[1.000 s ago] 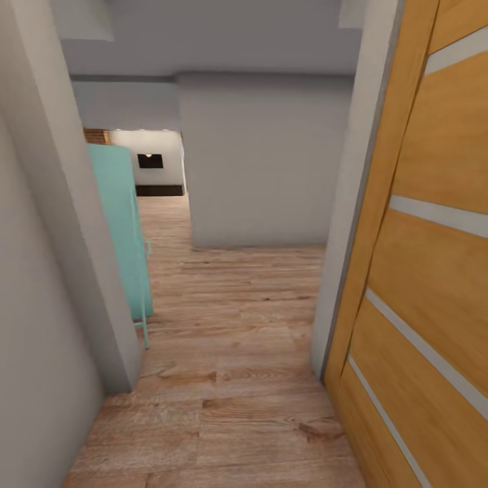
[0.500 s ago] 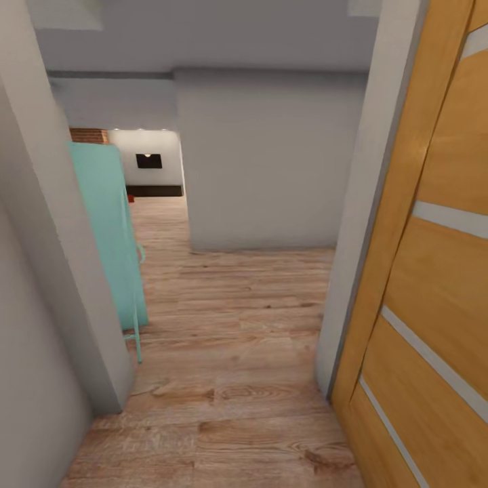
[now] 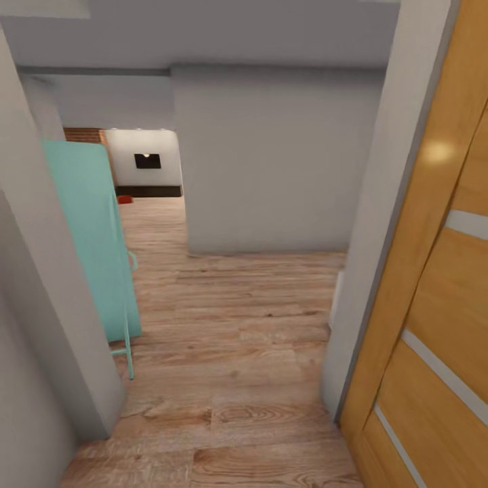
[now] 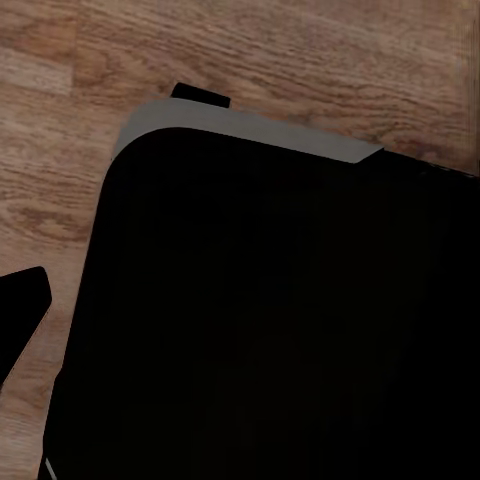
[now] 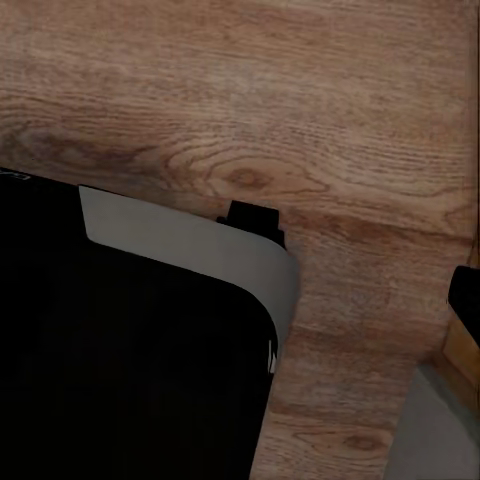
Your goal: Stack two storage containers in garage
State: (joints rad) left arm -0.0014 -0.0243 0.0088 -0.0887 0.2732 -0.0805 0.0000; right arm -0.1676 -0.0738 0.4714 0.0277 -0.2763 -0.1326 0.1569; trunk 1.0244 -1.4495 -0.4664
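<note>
1. Whole head view has shifted vs 1 s ago: cam has rolled fwd into the doorway, so both jambs sit wider apart in frame and more of the far room shows past the teal panel.
2. Light wood plank flooring runs from under me through the opening and on down a passage at left.
3. Plain grey wall blocks straight ahead, with grey jambs on the left and right.
4. Orange-wood door with pale stripes stands open, just beside the right jamb.
5. Teal panel on thin legs stands upright behind the left jamb.
6. Black robot base with a grey edge sits over the planks in both wrist views.
7. Far white wall carries a dark rectangle.
8. Small red-orange thing lies on the floor near that wall's dark skirting. It's too small to say whether it's a storage container.
9. Left gripper: one dark tip at frame edge. Can't tell whether it's released or clenched.
10. Right gripper: same, a dark sliver, state unclear.
</note>
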